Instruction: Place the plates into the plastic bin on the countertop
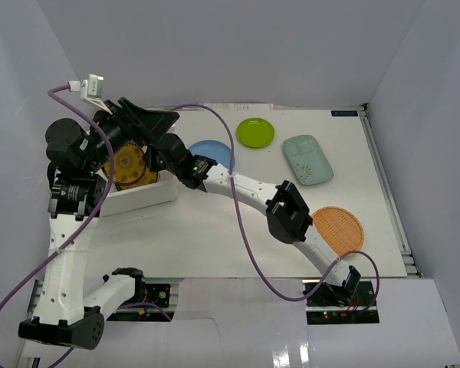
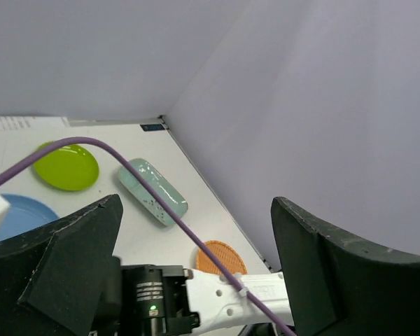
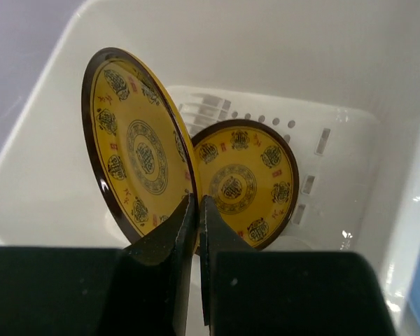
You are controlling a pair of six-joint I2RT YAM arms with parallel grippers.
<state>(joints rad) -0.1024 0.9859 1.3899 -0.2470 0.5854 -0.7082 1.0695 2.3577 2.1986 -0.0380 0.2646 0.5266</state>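
My right gripper [image 3: 197,200] is shut on the rim of a gold-and-black patterned plate [image 3: 133,150], held on edge inside the white plastic bin [image 3: 49,182]. A second gold-and-black plate [image 3: 248,178] lies on the bin's slotted bottom. In the top view the bin [image 1: 142,198] stands at the left with a gold plate [image 1: 127,167] showing in it. My left gripper [image 1: 155,121] is open and empty above the bin's far side. The blue plate [image 1: 215,151], lime green plate [image 1: 255,132], mint oblong plate [image 1: 307,159] and tan woven plate [image 1: 339,228] lie on the countertop [image 1: 215,238]. No black plates show.
Pale grey walls enclose the countertop on three sides. A purple cable [image 1: 238,222] loops over the right arm [image 1: 291,215]. In the left wrist view the right arm [image 2: 231,297] passes below the open fingers [image 2: 315,259], with the lime green plate [image 2: 66,166] and mint plate [image 2: 152,190] beyond.
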